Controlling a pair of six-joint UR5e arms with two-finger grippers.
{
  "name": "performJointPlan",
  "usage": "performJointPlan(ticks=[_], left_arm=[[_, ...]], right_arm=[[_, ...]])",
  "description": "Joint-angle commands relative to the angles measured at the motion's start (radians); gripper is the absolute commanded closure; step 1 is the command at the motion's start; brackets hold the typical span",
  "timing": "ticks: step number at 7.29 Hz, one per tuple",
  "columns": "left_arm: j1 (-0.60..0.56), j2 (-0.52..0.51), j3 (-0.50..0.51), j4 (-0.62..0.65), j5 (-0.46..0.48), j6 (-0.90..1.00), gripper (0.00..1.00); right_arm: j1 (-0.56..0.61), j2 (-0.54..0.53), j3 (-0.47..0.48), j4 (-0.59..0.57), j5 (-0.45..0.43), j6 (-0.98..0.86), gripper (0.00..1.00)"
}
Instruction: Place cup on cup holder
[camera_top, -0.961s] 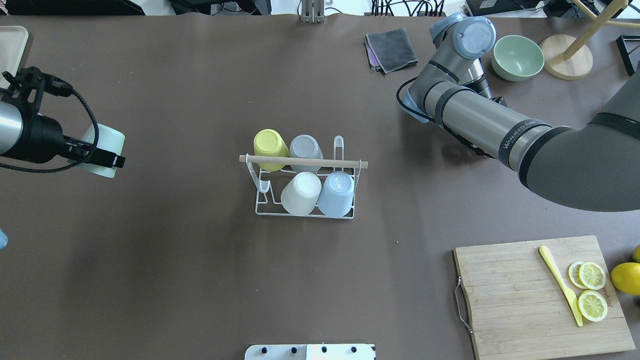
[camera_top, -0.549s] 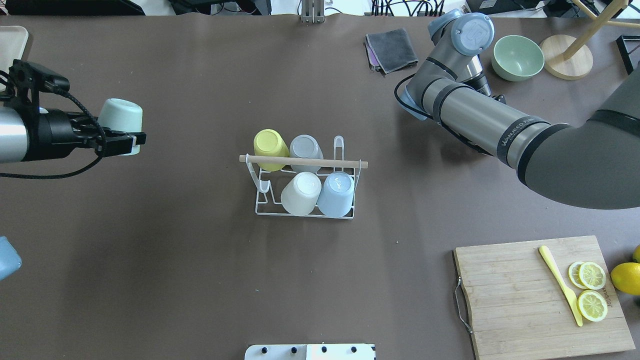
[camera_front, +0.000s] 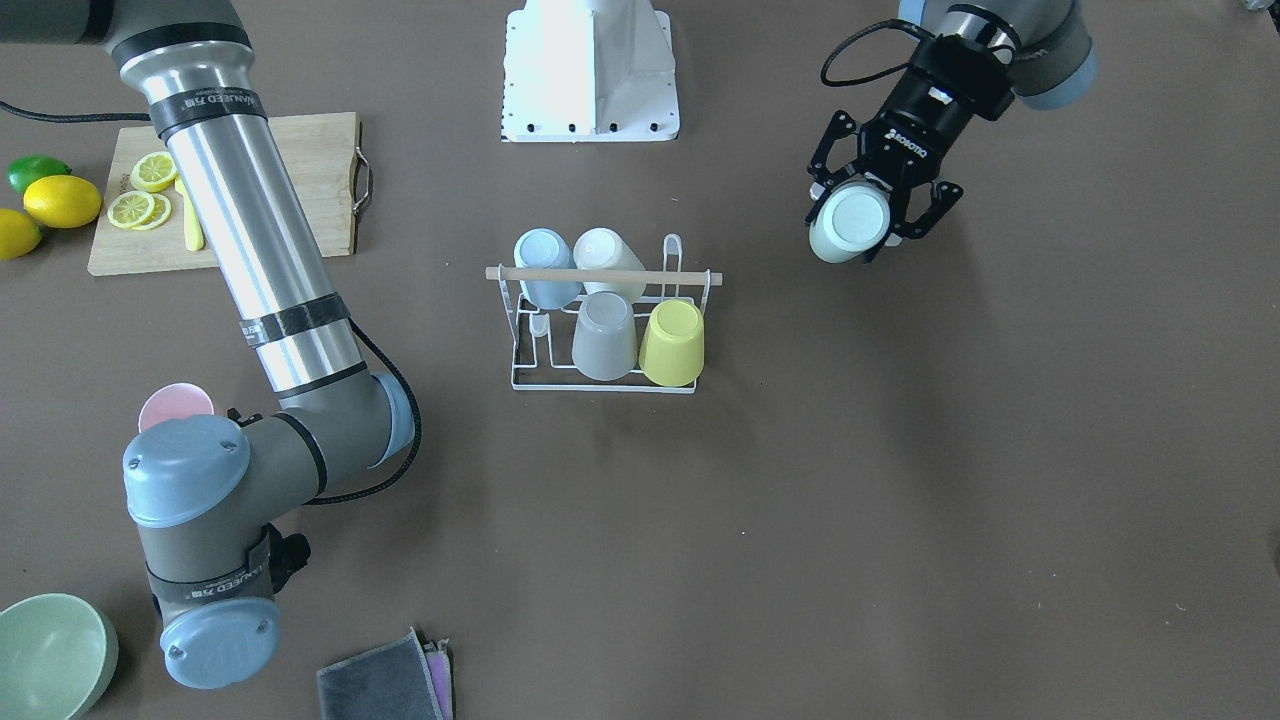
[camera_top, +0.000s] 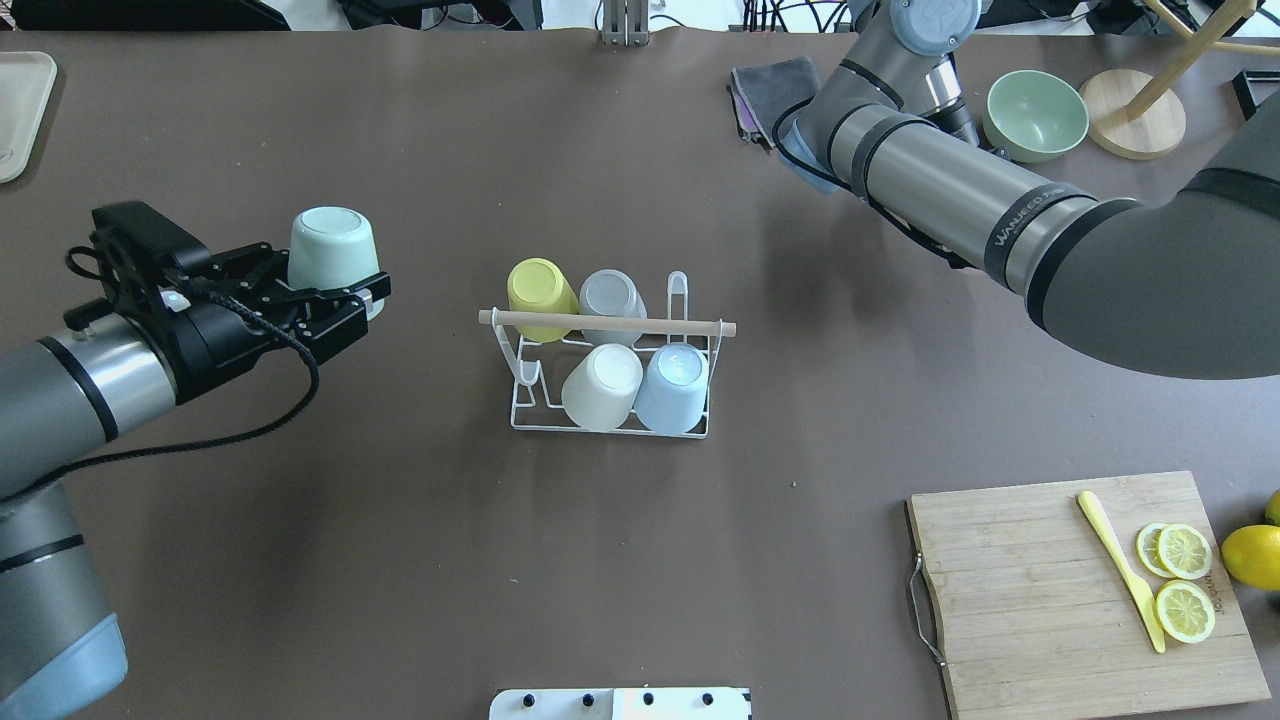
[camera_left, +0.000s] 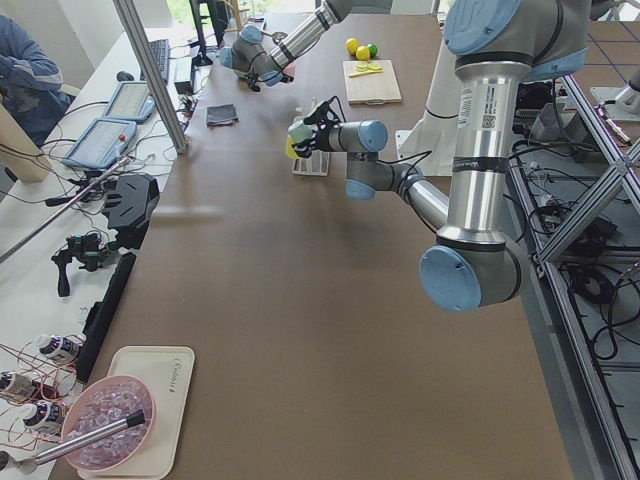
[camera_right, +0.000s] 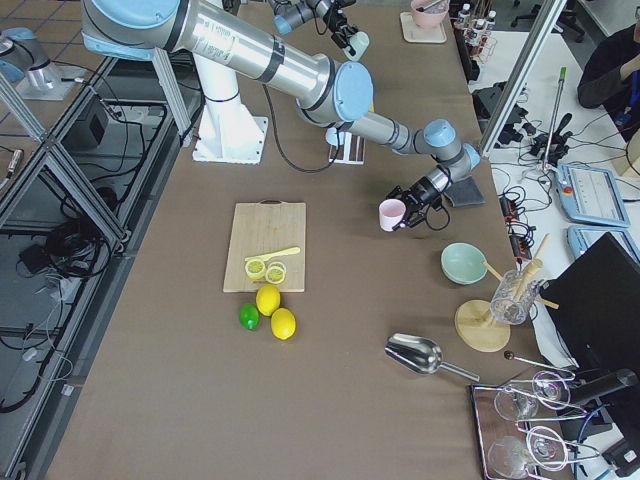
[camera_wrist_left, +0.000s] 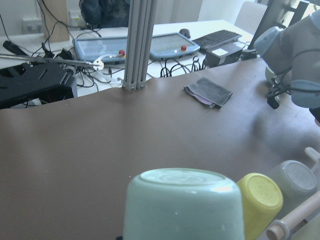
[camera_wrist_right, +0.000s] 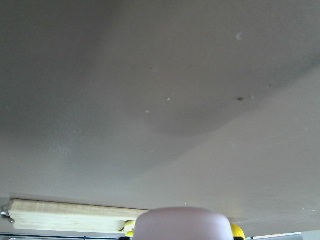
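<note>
The cup holder is a white wire rack with a wooden rod, at the table's middle; it also shows in the front-facing view. Several cups sit upside down on it: yellow, grey, cream and light blue. A front-left prong and a back-right prong are bare. My left gripper is shut on a mint cup, bottom up, left of the rack and above the table. My right gripper holds a pink cup at the far right; its fingers are mostly hidden.
A cutting board with lemon slices and a yellow knife lies front right. A green bowl, a wooden stand and a grey cloth lie at the back right. My right arm spans the right side.
My left gripper has carried the mint cup rightward toward the rack and turned it bottom up. My right arm has shifted toward the table's back edge.
</note>
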Motion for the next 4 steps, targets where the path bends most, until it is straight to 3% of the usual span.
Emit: performJointPlan(ticks=[1,2,4], left_arm=[[0.137,-0.013,-0.003,-0.061,0.245,0.136,1.00],[0.221,-0.034,-0.002,-0.090,0.364,0.228,1.00],[0.331,-0.086,0.062,-0.103,0.499,0.296,1.00]], right_arm=[[0.067,0.025,0.063,-0.046,-0.002,0.006,1.00],[0.136,0.016,0.158,-0.076,-0.004,-0.017,1.00],[0.202,-0.008,0.374,-0.177,-0.002,-0.041,1.00]])
